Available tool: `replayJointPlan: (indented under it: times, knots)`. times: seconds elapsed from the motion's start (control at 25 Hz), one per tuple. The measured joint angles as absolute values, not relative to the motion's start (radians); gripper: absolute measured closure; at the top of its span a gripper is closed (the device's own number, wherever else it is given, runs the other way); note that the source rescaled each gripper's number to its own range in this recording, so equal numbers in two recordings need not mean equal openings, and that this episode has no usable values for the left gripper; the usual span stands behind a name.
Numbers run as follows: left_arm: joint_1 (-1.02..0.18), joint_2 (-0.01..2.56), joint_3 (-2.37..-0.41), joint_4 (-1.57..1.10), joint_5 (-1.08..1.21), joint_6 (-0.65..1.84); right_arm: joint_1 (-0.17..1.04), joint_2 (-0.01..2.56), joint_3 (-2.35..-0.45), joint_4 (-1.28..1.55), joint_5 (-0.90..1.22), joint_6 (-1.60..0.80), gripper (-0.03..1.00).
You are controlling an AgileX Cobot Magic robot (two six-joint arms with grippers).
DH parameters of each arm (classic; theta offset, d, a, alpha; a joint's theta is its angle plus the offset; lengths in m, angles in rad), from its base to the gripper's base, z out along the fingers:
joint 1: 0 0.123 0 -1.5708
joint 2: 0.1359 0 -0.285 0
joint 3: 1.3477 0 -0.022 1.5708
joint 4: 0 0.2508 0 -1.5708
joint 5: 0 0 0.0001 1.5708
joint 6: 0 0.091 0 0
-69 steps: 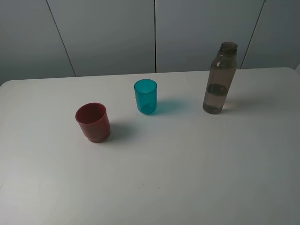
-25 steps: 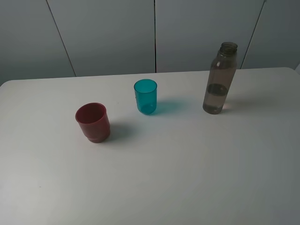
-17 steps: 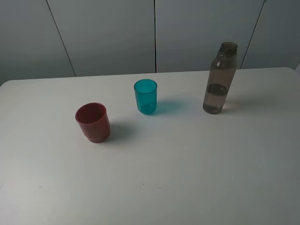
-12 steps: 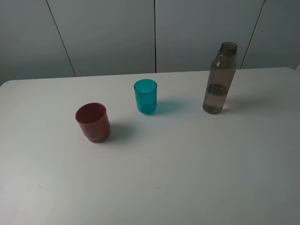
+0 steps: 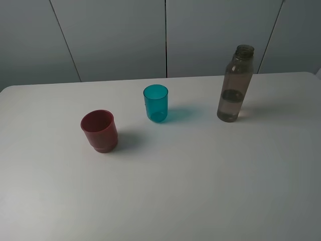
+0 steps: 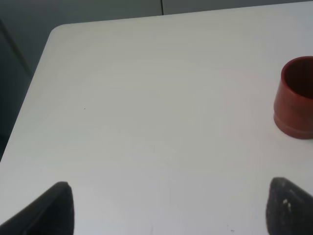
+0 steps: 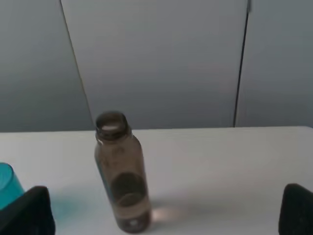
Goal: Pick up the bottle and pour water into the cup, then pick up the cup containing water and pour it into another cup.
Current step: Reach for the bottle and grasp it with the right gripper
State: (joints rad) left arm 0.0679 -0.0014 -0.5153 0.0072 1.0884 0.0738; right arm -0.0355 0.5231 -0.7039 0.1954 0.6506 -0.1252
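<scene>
The tall smoky grey-brown bottle point(image 5: 234, 84) stands upright at the back right of the white table, uncapped, with a little water at its bottom; it also shows in the right wrist view point(image 7: 122, 172). The teal cup point(image 5: 156, 103) stands upright near the middle back, in full view. The squat dark red cup point(image 5: 100, 131) stands to the left and nearer point(image 6: 296, 98). No arm appears in the high view. My left gripper point(image 6: 171, 208) is open over bare table, short of the red cup. My right gripper point(image 7: 166, 210) is open, facing the bottle from a distance.
The white table point(image 5: 200, 175) has a rounded far-left corner point(image 6: 56, 30). Grey wall panels point(image 5: 165, 35) rise behind its back edge. Nothing else stands on the tabletop.
</scene>
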Motion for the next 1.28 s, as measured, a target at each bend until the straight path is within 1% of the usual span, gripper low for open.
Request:
replayJointPlan:
  times: [0.12, 0.24, 0.52, 0.64, 0.76, 0.92, 1.12, 1.28]
  knots:
    - [0.068, -0.001, -0.515, 0.007, 1.088, 0.074, -0.035, 0.646, -0.704, 0.215, 0.571, -0.125, -0.03]
    - [0.068, -0.001, -0.515, 0.007, 1.088, 0.074, -0.025, 0.773, -0.704, 0.219, 0.552, -0.131, -0.03]
    - [0.068, -0.001, -0.515, 0.007, 1.088, 0.074, 0.109, 1.038, -0.609, 0.219, 0.327, -0.169, -0.03]
    - [0.068, -0.001, -0.515, 0.007, 1.088, 0.074, 0.128, 1.146, -0.586, 0.223, 0.222, -0.174, -0.03]
    - [0.068, -0.001, -0.515, 0.007, 1.088, 0.074, 0.133, 1.257, -0.583, 0.225, 0.182, -0.174, -0.03]
    - [0.068, -0.001, -0.515, 0.007, 1.088, 0.074, 0.144, 1.375, -0.578, 0.225, 0.134, -0.169, -0.03]
    - [0.068, -0.001, -0.515, 0.007, 1.088, 0.074, 0.189, 1.481, -0.515, 0.224, -0.081, -0.168, -0.03]
    - [0.068, -0.001, -0.515, 0.007, 1.088, 0.074, 0.196, 1.561, -0.511, 0.176, -0.141, -0.165, -0.03]
